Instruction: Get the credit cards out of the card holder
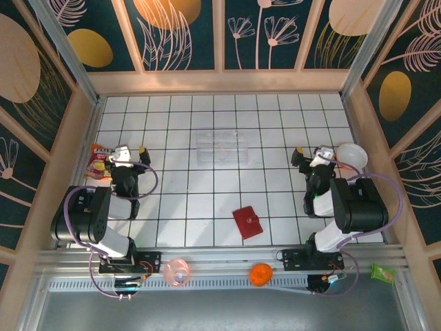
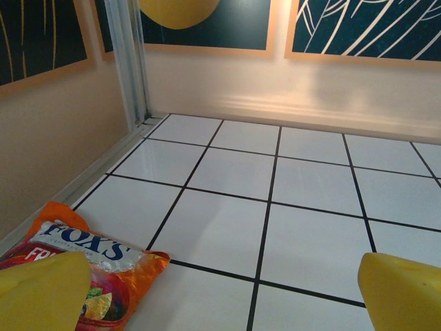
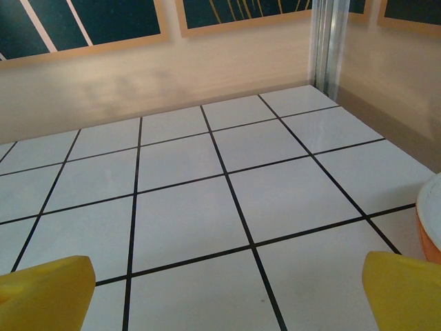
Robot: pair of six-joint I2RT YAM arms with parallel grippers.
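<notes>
A white tiled tabletop (image 1: 179,124) with black grid lines carries everything; at its left edge lies an orange-and-red crinkled sweets packet (image 1: 98,164), printed FOX'S in the left wrist view (image 2: 103,265), flat on the tiles just beside the wall; just to the right of it the left gripper (image 1: 124,152) hangs over the tiles with its jaws spread wide and nothing between them, its yellow fingertips (image 2: 41,293) framing bare tile in the left wrist view, the left one overlapping the packet's near corner in that picture; on the metal ledge in front of the near edge rests a pink translucent round object (image 1: 176,272); towards the far edge, about midway across, sits a clear plastic rectangular tray (image 1: 220,147); the small red folding card holder (image 1: 247,222) lies folded shut near the near edge, slightly right of the middle, turned at a slant, well apart from both grippers and from the tray; an orange ball-like object (image 1: 260,274) rests on the ledge just in front of it; the right gripper (image 1: 318,157) hangs near the right edge, jaws likewise wide and holding nothing, yellow fingertips (image 3: 403,293) over bare tile; just beside it at the right edge stands a white round bowl (image 1: 350,157), its rim (image 3: 431,221) showing at the side of the right wrist view; a small green packet (image 1: 382,273) lies at the ledge's right end.
</notes>
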